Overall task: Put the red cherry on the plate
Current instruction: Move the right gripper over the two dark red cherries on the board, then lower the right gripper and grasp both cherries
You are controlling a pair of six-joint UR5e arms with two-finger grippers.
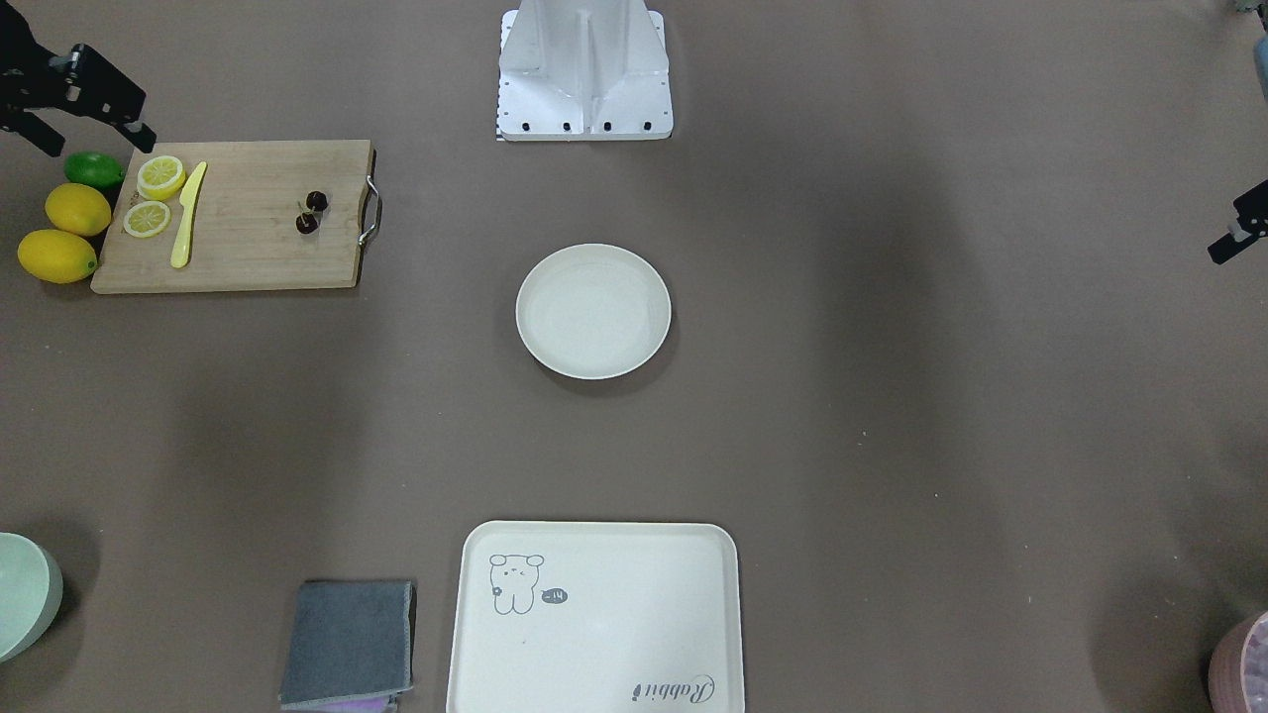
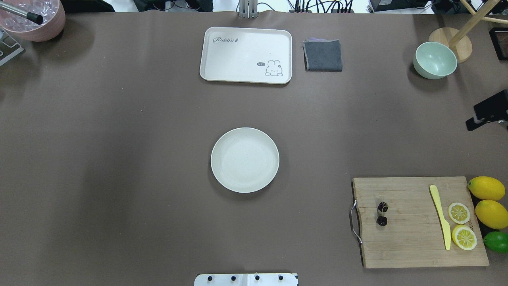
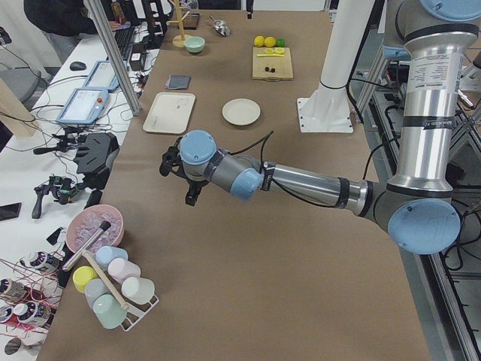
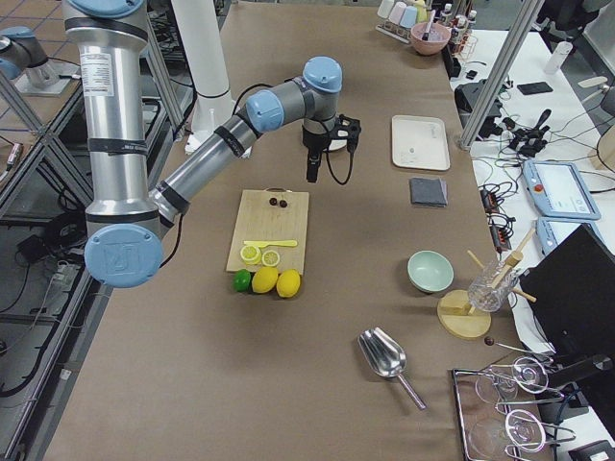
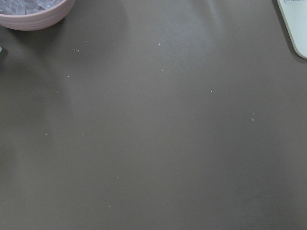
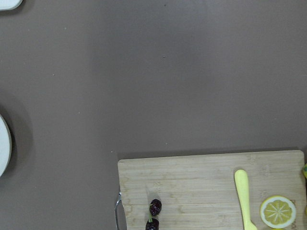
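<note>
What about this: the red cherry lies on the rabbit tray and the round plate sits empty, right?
No. The red cherry lies on the wooden cutting board, near its metal handle, not on the rabbit tray, as the overhead exterior view shows. The round plate does sit empty.

This is a robotics lab. A grey, blue-jointed robot arm [image 3: 301, 180] spans a long brown table [image 3: 248, 271], beside 2 blue-edged teach pendants [image 3: 80, 105] and black cables [image 3: 49, 143].
</note>
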